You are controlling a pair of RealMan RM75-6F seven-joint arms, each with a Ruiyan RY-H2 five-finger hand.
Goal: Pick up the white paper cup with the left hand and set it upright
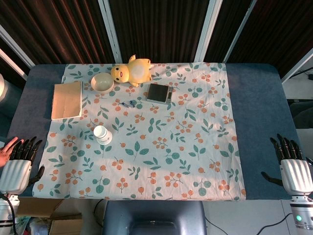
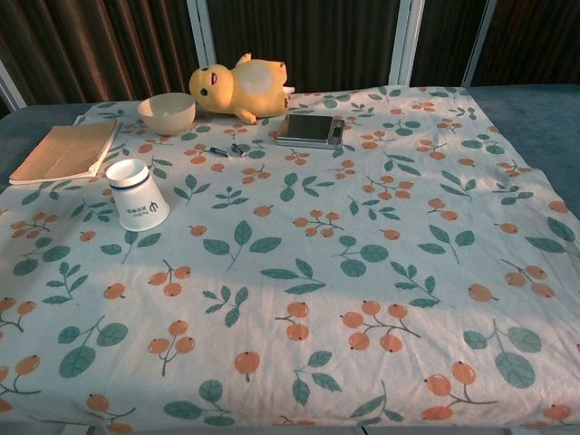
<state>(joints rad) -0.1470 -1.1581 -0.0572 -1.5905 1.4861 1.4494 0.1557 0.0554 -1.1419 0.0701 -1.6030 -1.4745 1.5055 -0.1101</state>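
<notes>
A: Where's the paper cup (image 1: 102, 134)?
B: On the flowered cloth (image 1: 195, 147), left half of the bench (image 1: 259, 98), roughly midway between the front and back edges. Looks upside down: wide mouth on the cloth, narrow base up, blue band near the top. Chest view shows it a bit tilted, can't say for sure.

A: Left robot hand (image 1: 17, 164)?
B: At the front-left corner of the bench, off the cloth, well apart from the cup. Released, fingers spread, holding nothing.

A: Right robot hand (image 1: 293, 166)?
B: Front-right corner, also released and empty. Not needed here.

A: Anything near the cup?
B: Notebook (image 1: 67, 100) toward the back-left, bowl (image 1: 102, 82) and yellow plush toy (image 1: 131, 71) along the back edge, a small blue thing (image 1: 128, 103) and a dark scale (image 1: 159, 93) near the back middle. None touching the cup.

A: So the step in hand?
B: Reach, I'd say. Nothing started yet. Bring the left robot hand in from the left side, wrap the cup's wall around its middle, and grip lightly; paper will likely crush. Lift clear of the cloth before rotating, so the rim doesn't drag folds. Turn it base down, set it flat, then release.

A: Risks?
B: Knocking it over on approach, since it's light. Go slow.
</notes>
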